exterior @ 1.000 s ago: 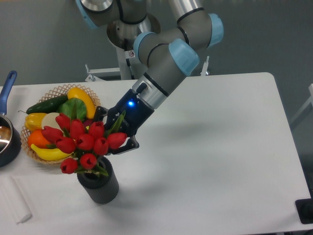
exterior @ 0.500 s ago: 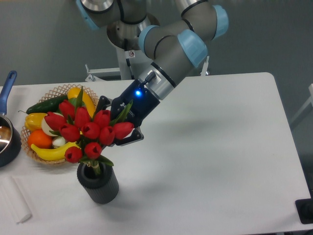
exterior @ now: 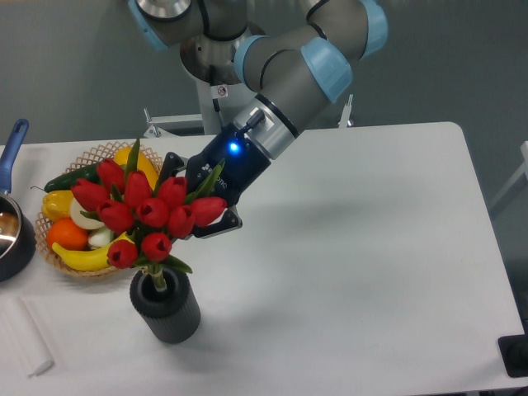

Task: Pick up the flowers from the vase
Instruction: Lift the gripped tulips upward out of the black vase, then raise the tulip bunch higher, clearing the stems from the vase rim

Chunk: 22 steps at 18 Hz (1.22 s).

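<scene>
The flowers (exterior: 144,210), a bunch of red tulips with green leaves, hang above the vase (exterior: 167,307) with their stems still dipping into its mouth. The vase is a small dark grey ribbed pot standing near the table's front left. My gripper (exterior: 196,206) comes in from the upper right and is shut on the flowers from behind; the blooms hide most of its fingers. A blue light glows on the gripper body.
A wicker basket (exterior: 95,157) with a banana, cucumber, orange and other produce sits just left of and behind the flowers. A dark saucepan (exterior: 11,239) with a blue handle is at the left edge. A white object (exterior: 26,340) lies at the front left corner.
The gripper has lifted the flowers upward over the last second. The bunch now sits higher above the vase, with more stem showing. The vase has stayed in place.
</scene>
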Each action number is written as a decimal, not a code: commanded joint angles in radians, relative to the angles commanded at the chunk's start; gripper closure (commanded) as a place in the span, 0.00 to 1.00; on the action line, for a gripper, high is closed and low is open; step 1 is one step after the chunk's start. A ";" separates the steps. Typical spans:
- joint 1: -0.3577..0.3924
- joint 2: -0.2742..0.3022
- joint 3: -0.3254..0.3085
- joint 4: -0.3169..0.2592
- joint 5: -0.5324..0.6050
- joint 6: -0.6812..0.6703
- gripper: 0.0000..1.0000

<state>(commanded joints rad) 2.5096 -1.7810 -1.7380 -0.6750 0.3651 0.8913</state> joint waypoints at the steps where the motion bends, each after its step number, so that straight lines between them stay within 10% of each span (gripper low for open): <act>1: 0.002 0.000 0.003 0.000 0.000 -0.006 0.67; 22: 0.061 0.009 0.081 -0.002 -0.015 -0.117 0.67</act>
<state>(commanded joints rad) 2.5709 -1.7718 -1.6567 -0.6765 0.3498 0.7747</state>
